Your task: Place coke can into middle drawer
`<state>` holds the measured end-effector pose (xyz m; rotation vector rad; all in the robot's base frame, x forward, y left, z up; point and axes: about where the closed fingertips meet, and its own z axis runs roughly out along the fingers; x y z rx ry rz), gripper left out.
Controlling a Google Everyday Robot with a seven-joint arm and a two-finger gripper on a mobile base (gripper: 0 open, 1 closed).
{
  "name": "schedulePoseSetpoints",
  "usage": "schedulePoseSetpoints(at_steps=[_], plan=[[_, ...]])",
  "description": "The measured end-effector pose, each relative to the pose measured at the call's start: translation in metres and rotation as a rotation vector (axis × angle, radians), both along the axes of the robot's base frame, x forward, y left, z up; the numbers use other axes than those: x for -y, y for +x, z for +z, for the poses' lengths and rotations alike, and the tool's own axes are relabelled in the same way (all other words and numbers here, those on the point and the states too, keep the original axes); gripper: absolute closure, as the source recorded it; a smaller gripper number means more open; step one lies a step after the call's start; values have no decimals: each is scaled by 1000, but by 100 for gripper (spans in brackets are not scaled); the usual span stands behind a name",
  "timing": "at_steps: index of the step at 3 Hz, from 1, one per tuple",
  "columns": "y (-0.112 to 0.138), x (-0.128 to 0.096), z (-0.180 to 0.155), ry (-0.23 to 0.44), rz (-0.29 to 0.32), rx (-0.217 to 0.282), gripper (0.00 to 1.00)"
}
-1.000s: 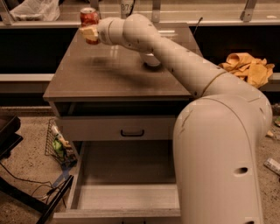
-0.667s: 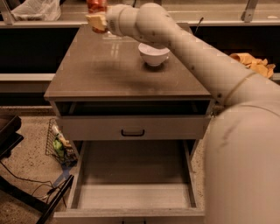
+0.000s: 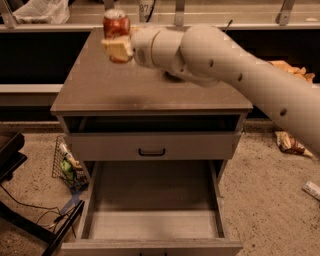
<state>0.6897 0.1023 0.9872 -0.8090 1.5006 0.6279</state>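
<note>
The coke can [image 3: 116, 26], red-orange with a silver top, is held upright in my gripper [image 3: 117, 48], which is shut on it. The can hangs above the back left part of the cabinet top [image 3: 115, 87]. My white arm [image 3: 235, 70] reaches in from the right across the cabinet. The middle drawer [image 3: 152, 210] is pulled wide open below, with a pale grey floor and nothing in it. The upper drawer [image 3: 151, 146] with the small black handle is closed. The white bowl is hidden behind my arm.
A wire basket [image 3: 67, 165] with packets stands on the floor left of the cabinet. A black stand and cables [image 3: 30, 220] lie at the lower left. A snack packet [image 3: 289, 144] lies on the floor at right. A plastic bag [image 3: 37, 11] sits on the back counter.
The gripper with the coke can has lifted clear of the cabinet top and come forward toward the camera. The arm now covers the white bowl.
</note>
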Motion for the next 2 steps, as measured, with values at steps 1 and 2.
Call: schedulePoseSetpoints(at_steps=[1,2], plan=[[-72,11,-74,-47,94,-122,100],[-122,64,-145,-101,98,-204,100]])
